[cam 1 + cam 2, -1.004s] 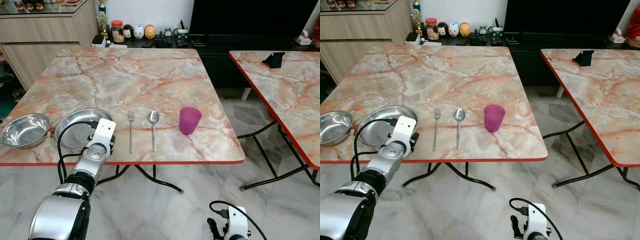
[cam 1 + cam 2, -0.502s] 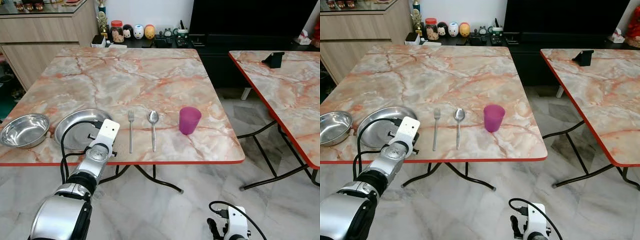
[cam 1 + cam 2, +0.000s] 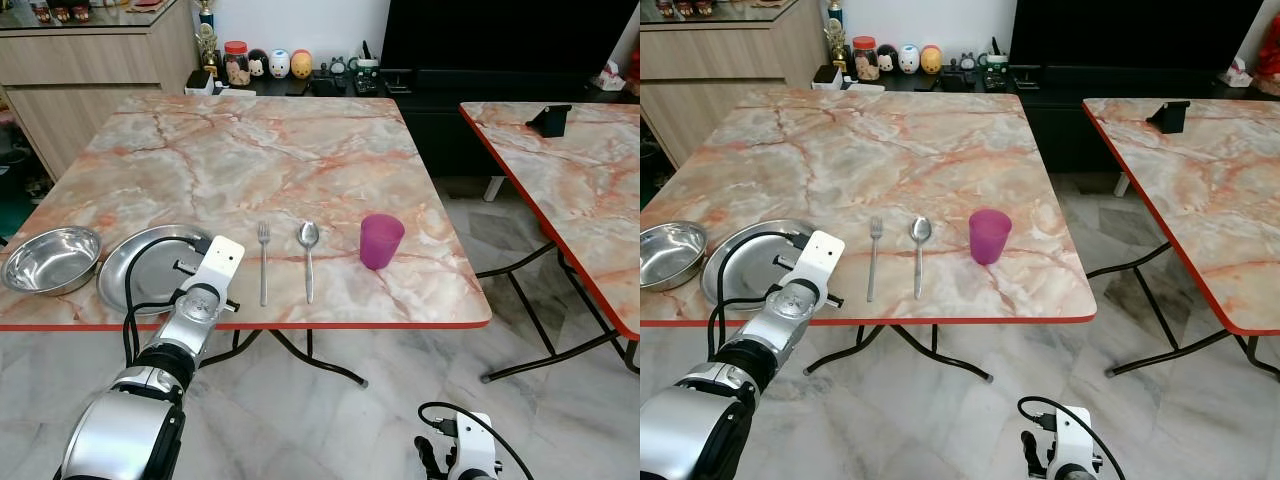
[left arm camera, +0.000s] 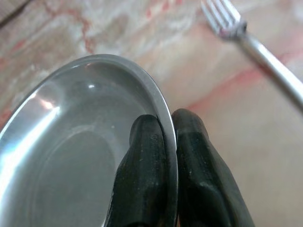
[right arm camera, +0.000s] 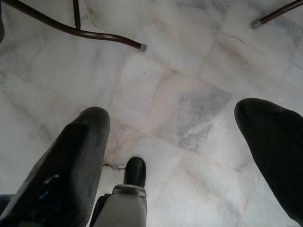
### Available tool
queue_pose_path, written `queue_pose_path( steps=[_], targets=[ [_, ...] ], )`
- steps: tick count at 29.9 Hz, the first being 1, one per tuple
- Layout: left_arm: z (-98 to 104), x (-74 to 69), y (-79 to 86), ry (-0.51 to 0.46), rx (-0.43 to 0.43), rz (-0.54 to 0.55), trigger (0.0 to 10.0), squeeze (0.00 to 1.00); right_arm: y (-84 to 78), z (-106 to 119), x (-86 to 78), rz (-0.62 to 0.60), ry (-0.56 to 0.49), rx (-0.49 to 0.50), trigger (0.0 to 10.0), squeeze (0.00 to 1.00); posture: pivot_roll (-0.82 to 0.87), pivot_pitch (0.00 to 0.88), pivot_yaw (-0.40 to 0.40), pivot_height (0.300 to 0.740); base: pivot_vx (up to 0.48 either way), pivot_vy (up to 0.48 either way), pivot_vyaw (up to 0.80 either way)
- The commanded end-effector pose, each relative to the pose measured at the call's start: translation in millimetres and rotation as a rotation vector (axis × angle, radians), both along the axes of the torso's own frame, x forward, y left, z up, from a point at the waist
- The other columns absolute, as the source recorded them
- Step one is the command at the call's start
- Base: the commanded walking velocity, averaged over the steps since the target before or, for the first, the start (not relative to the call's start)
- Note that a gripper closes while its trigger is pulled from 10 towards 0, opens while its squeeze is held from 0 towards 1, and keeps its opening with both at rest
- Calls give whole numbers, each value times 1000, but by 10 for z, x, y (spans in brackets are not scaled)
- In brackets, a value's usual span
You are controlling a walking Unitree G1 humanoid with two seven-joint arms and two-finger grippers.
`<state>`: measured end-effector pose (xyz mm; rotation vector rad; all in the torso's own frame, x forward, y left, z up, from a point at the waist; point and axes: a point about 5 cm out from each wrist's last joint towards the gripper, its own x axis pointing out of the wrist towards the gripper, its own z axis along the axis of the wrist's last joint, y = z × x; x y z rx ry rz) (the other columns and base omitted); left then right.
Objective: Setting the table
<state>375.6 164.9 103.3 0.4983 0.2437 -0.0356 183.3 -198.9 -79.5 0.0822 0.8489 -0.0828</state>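
One steel plate (image 3: 140, 270) has been dragged leftward, nearer the bowl (image 3: 50, 260), its rim pinched by the left gripper (image 4: 166, 142) (fork (image 3: 263, 262) untouched); repositioning seems underway.

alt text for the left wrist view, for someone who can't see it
The left gripper pinches the rim of a shiny steel plate, one black finger inside the rim and one outside. The plate sits on a pink-veined marble table, with a fork lying nearby.

Table (image 3: 890, 150) partly set
Left arm (image 3: 780, 315) reaches onto plate (image 3: 740, 262); bowl (image 3: 668, 252) at its 9 o'clock, fork (image 3: 873, 258), spoon (image 3: 919, 252), cup (image 3: 989, 236) toward 3 o'clock.
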Motion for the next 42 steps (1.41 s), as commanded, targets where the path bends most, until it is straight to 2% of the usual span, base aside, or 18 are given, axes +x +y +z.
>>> queue_pose_path(
  steps=[1,3,4,5,7,8,9,10,11,12,16,20,23,27,31,37,42],
  targets=[
    [88,25,-110,-63,-9,-39,0,0,-11,12,24,-2,-3,-5,10000,0,61,0,-68,740,0,0,0],
    [203,47,-159,-141,-33,-47,0,0,-10,12,23,-3,-4,-5,10000,0,61,0,-67,740,0,0,0],
    [203,47,-159,-141,-33,-47,0,0,-10,12,23,-3,-4,-5,10000,0,61,0,-67,740,0,0,0],
    [295,52,-182,-209,-39,-47,0,0,-9,10,20,-2,-2,-7,10000,0,66,0,-68,740,0,0,0],
    [324,51,-188,-232,-37,-46,0,0,-9,9,17,0,-1,-8,10000,0,66,0,-68,740,0,0,0],
    [399,35,-230,-301,-54,-47,549,0,-9,6,12,-1,0,-9,10000,0,69,0,-69,740,0,0,0],
    [415,29,-240,-316,-59,-48,549,0,-8,5,11,-1,0,-9,10000,0,69,0,-69,740,0,0,0],
    [475,7,-272,-376,-47,-55,6392,0,-7,4,9,-2,0,-9,10000,0,70,0,-68,740,0,0,0],
    [475,7,-272,-376,-47,-55,6392,0,-7,4,9,-2,0,-9,10000,0,70,0,-68,740,0,0,0],
    [558,-34,-336,-463,-24,-86,10000,0,-8,6,10,-8,-4,-9,10000,0,69,0,-67,740,0,0,0],
    [700,-131,-441,-592,-116,-124,10000,0,-7,11,16,-12,-12,-13,10000,0,69,0,-65,740,0,0,0],
    [760,-204,-452,-657,-137,-149,10000,0,1,2,-1,-12,-10,-15,10000,0,70,0,-61,740,0,0,0],
    [717,-274,-454,-672,-149,-150,10000,0,6,-13,-33,-12,-3,-29,10000,0,76,0,-45,740,0,0,0],
    [749,-299,-451,-699,-159,-151,10000,0,15,-20,-47,-31,-6,-23,10000,0,66,0,-42,740,0,0,0],
    [821,-265,-454,-720,-162,-124,10000,0,17,-2,-16,-9,-20,-32,10000,0,42,0,-35,740,0,-397,0],
    [786,-284,-447,-712,-172,-105,10000,0,12,6,-9,-18,-34,-30,10000,0,41,0,-44,740,0,-479,0],
    [832,-282,-445,-728,-167,-108,10000,0,7,16,3,-27,-47,-30,10000,0,42,0,-47,740,0,-480,0]
  ],
)
